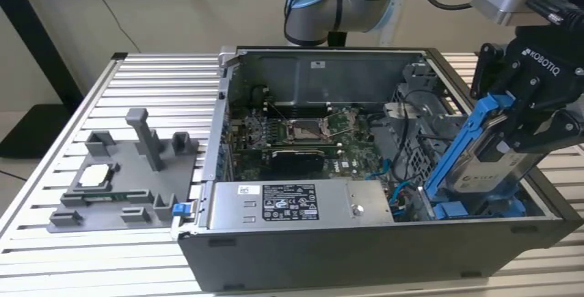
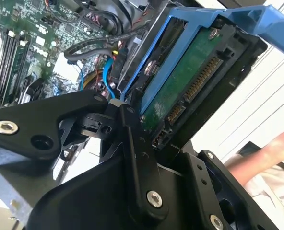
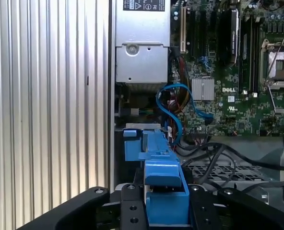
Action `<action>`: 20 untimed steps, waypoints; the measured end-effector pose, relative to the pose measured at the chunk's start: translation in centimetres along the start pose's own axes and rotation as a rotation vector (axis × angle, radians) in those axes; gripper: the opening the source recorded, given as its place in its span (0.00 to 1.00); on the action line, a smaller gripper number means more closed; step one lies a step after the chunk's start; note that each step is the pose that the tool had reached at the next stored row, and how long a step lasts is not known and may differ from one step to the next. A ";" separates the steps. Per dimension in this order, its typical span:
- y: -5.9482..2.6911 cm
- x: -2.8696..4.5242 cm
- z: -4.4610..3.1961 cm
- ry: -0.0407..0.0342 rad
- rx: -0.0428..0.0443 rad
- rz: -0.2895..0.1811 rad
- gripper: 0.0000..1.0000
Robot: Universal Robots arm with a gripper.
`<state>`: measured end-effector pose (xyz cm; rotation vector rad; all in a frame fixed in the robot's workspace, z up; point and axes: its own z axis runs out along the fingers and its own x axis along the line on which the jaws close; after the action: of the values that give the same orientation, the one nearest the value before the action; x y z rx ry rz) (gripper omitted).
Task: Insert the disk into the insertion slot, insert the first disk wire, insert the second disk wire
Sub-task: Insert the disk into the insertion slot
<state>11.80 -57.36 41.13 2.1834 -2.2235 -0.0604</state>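
My gripper point(image 1: 513, 127) is shut on the disk point(image 1: 481, 165), a silver-grey drive in a bright blue carrier frame. The disk hangs steeply tilted over the open computer case, at the exterior view's right. Its lower end is just above the insertion slot point(image 1: 453, 209), a dark bay with blue tabs. In the second wrist view, the disk's green board and connector edge point(image 2: 190, 81) sit between the black fingers point(image 2: 135, 143). In the first wrist view, the blue carrier point(image 3: 163, 189) is in the gripper point(image 3: 163, 213), above the slot's blue tabs point(image 3: 135, 143). A loose blue wire point(image 3: 173, 103) curls nearby.
A long silver box with a sticker point(image 1: 292, 203) lies along the case front, and the processor socket point(image 1: 306, 129) sits mid-board. A grey fixture with a chip point(image 1: 128, 174) stands on the slatted table point(image 1: 55, 256). A person's arm point(image 2: 271, 153) is beside the case. Black cables point(image 3: 228, 158) cross near the bay.
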 end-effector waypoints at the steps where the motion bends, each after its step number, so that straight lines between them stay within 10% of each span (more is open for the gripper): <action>1: -0.01 -0.02 0.09 0.0000 0.0000 0.000 0.00; 20: -0.17 -0.07 2.95 0.0001 0.0000 0.000 0.00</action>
<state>11.84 -57.26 38.18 2.1834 -2.2235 -0.0602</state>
